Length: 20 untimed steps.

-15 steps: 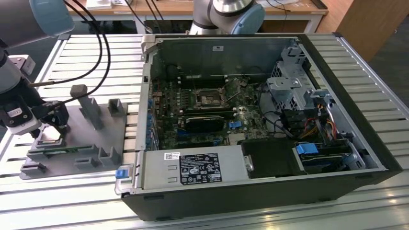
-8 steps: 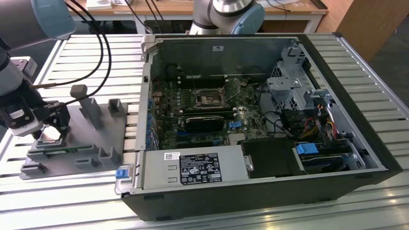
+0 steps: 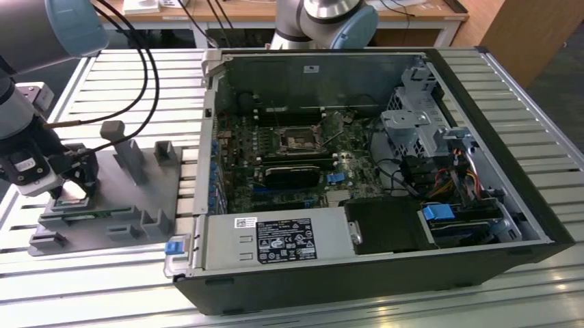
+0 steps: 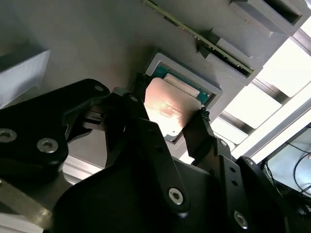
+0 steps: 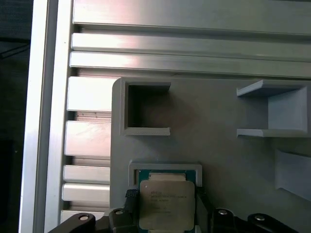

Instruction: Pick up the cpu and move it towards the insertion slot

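The cpu (image 5: pixel 166 204), a small square chip with a silvery top, sits between the two black fingers (image 4: pixel 196 132) of my gripper (image 4: pixel 170 109), which stand open at its opposite edges. It rests in its square pocket in the grey plastic tray (image 3: pixel 137 195), with a green base showing under it in both wrist views. In the exterior view my gripper (image 3: pixel 68 195) stands at the tray's left side, on that view's left. The insertion slot (image 3: pixel 299 140), a black square socket with a metal frame, lies on the green motherboard inside the open computer case, well over to that view's right.
A narrow green memory stick (image 4: pixel 204 41) lies in a groove of the tray beside the pocket. Upright grey holders (image 3: pixel 128 154) rise from the tray. The case's metal wall (image 3: pixel 212 137) stands between tray and motherboard. Cables (image 3: pixel 137 75) hang above the slatted aluminium table (image 3: pixel 109 273).
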Tool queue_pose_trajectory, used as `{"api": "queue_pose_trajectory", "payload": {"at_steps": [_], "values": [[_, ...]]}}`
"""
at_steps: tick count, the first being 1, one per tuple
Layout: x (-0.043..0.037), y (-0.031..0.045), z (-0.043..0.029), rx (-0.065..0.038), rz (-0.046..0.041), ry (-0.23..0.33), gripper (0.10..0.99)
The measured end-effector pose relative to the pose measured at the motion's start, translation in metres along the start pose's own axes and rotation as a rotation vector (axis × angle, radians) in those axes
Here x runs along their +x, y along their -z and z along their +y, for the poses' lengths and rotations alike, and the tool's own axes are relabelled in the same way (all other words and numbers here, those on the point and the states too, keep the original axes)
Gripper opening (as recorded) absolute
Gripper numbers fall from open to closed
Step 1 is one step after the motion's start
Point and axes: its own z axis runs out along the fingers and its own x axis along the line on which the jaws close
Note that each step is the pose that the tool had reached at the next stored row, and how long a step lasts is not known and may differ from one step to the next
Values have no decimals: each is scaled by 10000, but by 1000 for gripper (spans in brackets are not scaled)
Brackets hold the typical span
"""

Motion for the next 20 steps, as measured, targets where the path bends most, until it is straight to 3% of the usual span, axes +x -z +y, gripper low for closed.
{"api": "queue_pose_trajectory", "payload": {"at_steps": [1, 12, 15, 20], "values": [[0, -1, 1, -14, -2, -1, 576], [0, 1, 1, -39, -3, -1, 576], [0, 25, 1, -110, -4, -1, 576], [0, 25, 1, -117, -3, -1, 576]]}}
